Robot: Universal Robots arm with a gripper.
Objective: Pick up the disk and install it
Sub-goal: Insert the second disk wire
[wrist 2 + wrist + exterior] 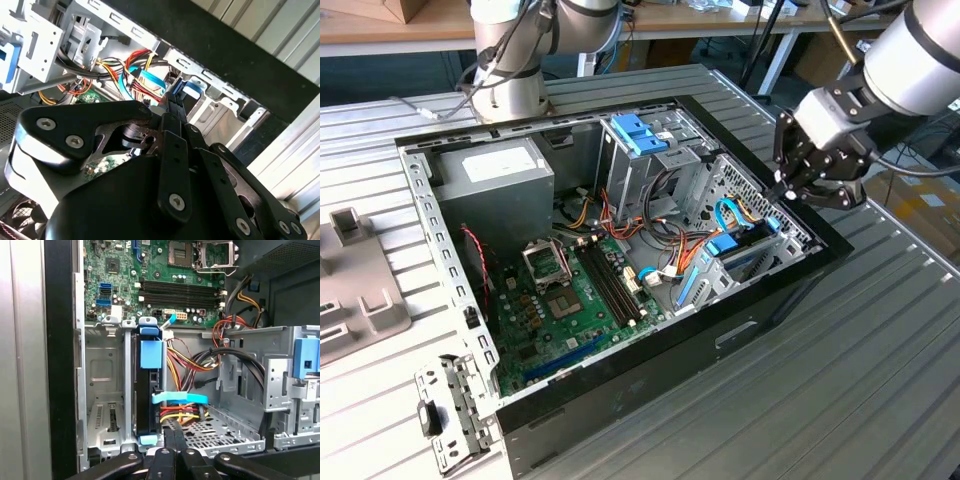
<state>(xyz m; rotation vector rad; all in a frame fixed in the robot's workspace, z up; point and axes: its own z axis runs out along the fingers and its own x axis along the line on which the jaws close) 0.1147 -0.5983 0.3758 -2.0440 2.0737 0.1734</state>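
The disk (pixel 148 400), dark with bright blue rails and a blue tab, stands on edge in a slot of the drive cage at the open computer case's (pixel 790 290) front end. A pale blue flat cable (pixel 180 399) runs to it. In the exterior view the disk (pixel 748 262) sits low in the case on the exterior view's right. My gripper (pixel 790 190) hovers just above and outside that end of the case. Its black fingers (pixel 172 437) are shut together with nothing between them, a short way off the disk's end. The gripper (pixel 175 100) points toward the cage.
A grey power supply box (pixel 495 170) and a green motherboard (pixel 570 300) fill the case. Bundled wires (pixel 685 245) lie near the cage. An upper metal cage carries a blue latch (pixel 640 135). A vacant bay (pixel 102 390) adjoins the disk. A loose bracket (pixel 450 415) lies on the slatted table.
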